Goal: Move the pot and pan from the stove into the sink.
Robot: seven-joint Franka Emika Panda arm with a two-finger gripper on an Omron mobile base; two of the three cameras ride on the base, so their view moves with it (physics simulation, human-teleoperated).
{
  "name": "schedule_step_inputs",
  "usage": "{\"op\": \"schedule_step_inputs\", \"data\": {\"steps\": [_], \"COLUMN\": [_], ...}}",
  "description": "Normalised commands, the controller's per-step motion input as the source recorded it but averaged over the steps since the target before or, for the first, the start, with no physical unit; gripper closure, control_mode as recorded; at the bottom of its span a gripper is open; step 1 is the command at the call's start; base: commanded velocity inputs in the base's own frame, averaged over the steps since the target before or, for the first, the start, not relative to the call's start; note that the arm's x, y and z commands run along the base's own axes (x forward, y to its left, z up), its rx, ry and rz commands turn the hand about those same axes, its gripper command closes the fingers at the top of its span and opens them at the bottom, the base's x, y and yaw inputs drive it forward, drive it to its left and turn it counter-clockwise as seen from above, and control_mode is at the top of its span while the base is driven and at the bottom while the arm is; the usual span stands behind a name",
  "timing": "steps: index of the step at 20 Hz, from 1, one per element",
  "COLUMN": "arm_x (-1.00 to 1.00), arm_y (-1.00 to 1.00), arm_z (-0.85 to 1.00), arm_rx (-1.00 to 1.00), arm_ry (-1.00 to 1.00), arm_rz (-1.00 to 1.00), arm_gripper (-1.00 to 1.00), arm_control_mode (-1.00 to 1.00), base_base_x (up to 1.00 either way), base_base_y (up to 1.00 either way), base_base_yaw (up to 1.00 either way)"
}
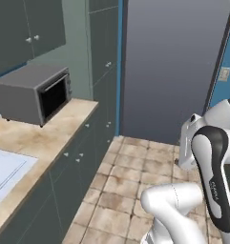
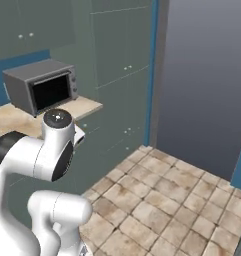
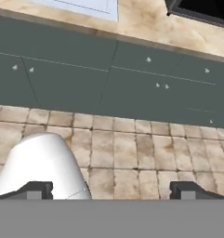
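At the lower left of the left base view, a white flat piece of the stove (image 1: 6,167) is set into the beige table (image 1: 49,136). A tiny dark bit at its left edge may be a burner, but it is too small to tell. In the hand view the same white corner sits at the top edge, a little left of the middle. From the part I can see, I cannot tell if anything is on the stove. The pot, the pan and the sink are not in these pictures, so I think the job is at its start, or the robot is on its way between places. Both things look like they are left to move.

The pincer (image 3: 111,190) is wide open and holds nothing. It points down at the tiled floor (image 3: 132,153), with the two dark tips far apart at the bottom of the hand view.

A grey microwave (image 1: 35,93) stands on the table, toward the upper left. Dark green cupboards (image 3: 108,74) run under the table. A tall grey doorway (image 1: 173,66) stands at the back. Nothing blocks the floor.
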Motion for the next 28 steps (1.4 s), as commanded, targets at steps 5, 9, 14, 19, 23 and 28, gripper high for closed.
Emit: {"op": "schedule_step_inputs", "data": {"steps": [5,9,14,19,23,28], "arm_x": [0.00,0.00,0.00,0.00,0.00,0.00], "arm_y": [0.00,0.00,0.00,0.00,0.00,0.00], "arm_z": [0.00,0.00,0.00,0.00,0.00,0.00], "arm_rx": [0.00,0.00,0.00,0.00,0.00,0.00], "arm_ry": [0.00,0.00,0.00,0.00,0.00,0.00], "arm_rz": [0.00,0.00,0.00,0.00,0.00,0.00], "arm_gripper": [-1.00,-1.00,-1.00,-1.00,-1.00,-1.00], "arm_control_mode": [1.00,1.00,1.00,1.00,1.00,1.00], "base_base_x": [0.00,0.00,0.02,0.02,0.01,0.16], "base_base_y": [-0.06,-0.06,-0.12,-0.16,-0.01,-0.49], "base_base_yaw": [-0.50,-0.50,-0.49,-0.42,0.00,0.00]}}
